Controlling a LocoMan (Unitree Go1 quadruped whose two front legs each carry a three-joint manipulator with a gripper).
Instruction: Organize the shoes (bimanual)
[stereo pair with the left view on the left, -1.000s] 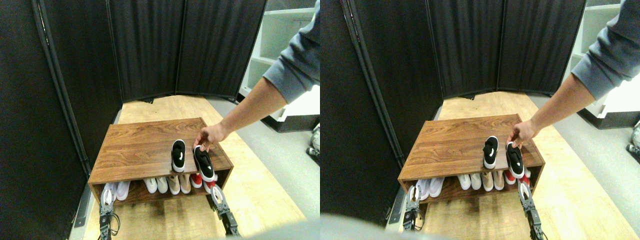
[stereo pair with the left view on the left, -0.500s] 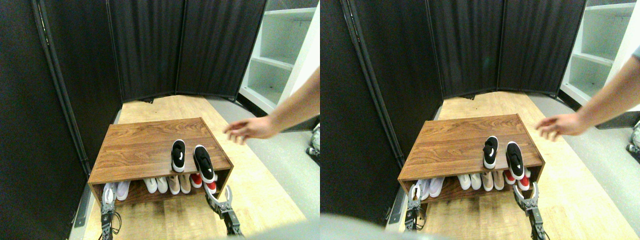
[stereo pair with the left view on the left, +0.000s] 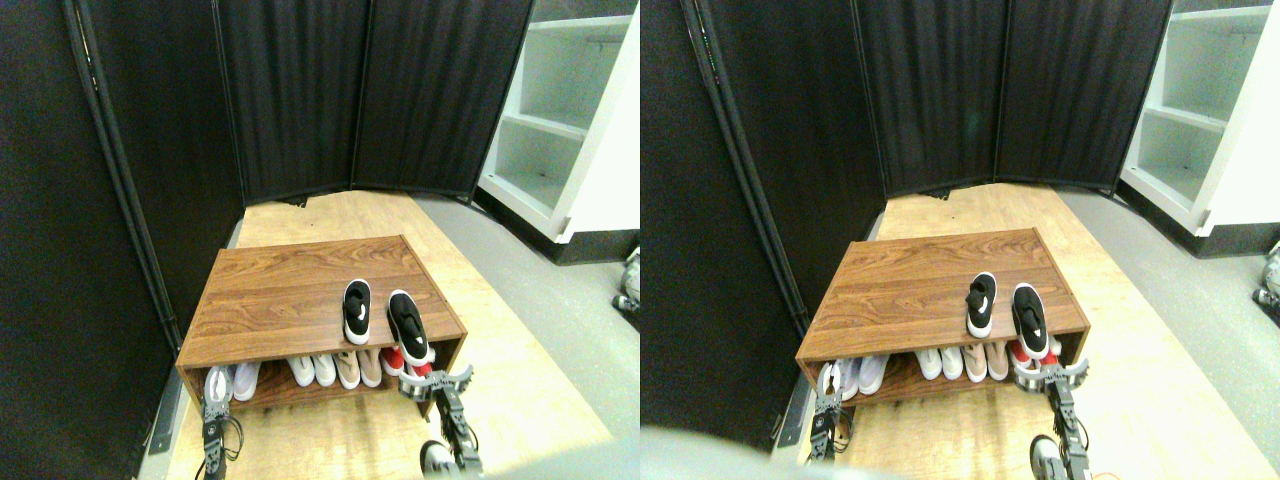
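Right gripper (stereo pair with the left view on the left: 436, 380) fingers spread wide.

I see the two shoes (stereo pair with the left view on the left: 383, 320) side by side on the right front part of the rack top (stereo pair with the left view on the left: 290, 290). My right gripper (stereo pair with the left view on the left: 436, 381) sits just below and before the right shoe, at the rack's front right corner. My left gripper (stereo pair with the left view on the left: 213, 392) is at the front left corner, before the shelf (stereo pair with the left view on the left: 300, 385) holding more pairs (stereo pair with the left view on the left: 335, 368). Screens (stereo pair with the left view on the left: 300, 90) stand behind the rack.

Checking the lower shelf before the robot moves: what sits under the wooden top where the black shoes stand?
Under the wooden top, below the black shoes, stand white pairs, a beige pair and a red pair. Their far ends are hidden by the top.
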